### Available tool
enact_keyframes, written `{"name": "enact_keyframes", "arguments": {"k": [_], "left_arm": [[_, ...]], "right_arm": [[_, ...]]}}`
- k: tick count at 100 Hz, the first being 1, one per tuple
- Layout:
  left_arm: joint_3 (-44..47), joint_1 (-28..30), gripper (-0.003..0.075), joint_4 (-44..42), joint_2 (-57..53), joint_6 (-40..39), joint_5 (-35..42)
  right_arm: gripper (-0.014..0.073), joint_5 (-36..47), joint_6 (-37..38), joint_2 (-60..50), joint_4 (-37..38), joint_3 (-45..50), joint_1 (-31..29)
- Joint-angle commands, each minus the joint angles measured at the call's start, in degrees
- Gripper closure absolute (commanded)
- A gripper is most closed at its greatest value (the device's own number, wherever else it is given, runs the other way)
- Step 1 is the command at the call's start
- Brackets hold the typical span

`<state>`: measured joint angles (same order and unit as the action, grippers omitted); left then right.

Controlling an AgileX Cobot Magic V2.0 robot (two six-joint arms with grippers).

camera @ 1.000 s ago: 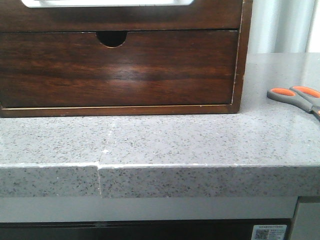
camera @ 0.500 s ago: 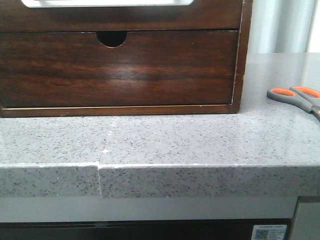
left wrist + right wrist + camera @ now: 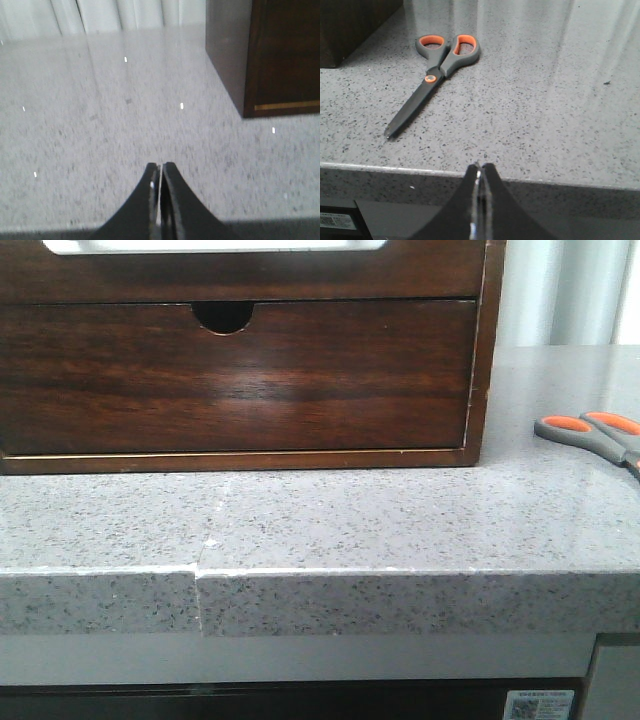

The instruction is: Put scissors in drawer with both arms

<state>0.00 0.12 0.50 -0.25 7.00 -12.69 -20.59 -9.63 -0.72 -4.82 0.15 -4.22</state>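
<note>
— Comparing with a second ago, does anything differ?
— Nothing: the scissors lie flat on the counter, right of the cabinet, as before. The drawer stays closed.
— And the grippers?
— The left gripper and right gripper both have jaws pressed together, empty. The task looks unstarted; the right seems nearest the scissors.
</note>
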Motion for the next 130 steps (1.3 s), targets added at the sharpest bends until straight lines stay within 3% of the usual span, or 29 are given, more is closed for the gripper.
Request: {"name": "enact_keyframes", "arguments": {"k": [1, 37, 54, 90, 99, 118, 130], "left_arm": [[1.11, -0.45, 0.0742, 0.69, -1.70, -0.21, 8.34], [1.11, -0.45, 0.0742, 1.32, -1.70, -0.21, 16.88], [1.11, -0.45, 0.0742, 1.32, -1.70, -0.21, 16.88], [1.11, -0.45, 0.0742, 1.44, -1.70, -0.21, 17.54], [1.11, -0.45, 0.0742, 1.44, -1.70, -0.21, 20.19], [1.11, -0.45, 0.0742, 1.44, -1.70, -0.21, 24.95], [1.11, -0.45, 0.0742, 1.44, -1.70, -0.21, 32.50]], "right_arm": [[0.0661, 2.19, -0.56, -0.97, -0.11, 2.04, -0.30], [0.0661, 4.47, -0.56, -0.97, -0.11, 2.04, -0.30], [0.0661, 9.28, -0.56, -0.97, -0.11, 2.04, -0.30], [0.0661, 9.94, -0.56, -0.97, -6.25, 2.04, -0.30], [0.0661, 12.77, -0.56, -0.97, -10.65, 2.04, -0.30], [0.0661, 19.43, -0.56, -0.97, -10.78, 2.04, -0.30], [0.0661, 23.68, -0.56, -0.97, -10.78, 2.04, -0.30]]}}
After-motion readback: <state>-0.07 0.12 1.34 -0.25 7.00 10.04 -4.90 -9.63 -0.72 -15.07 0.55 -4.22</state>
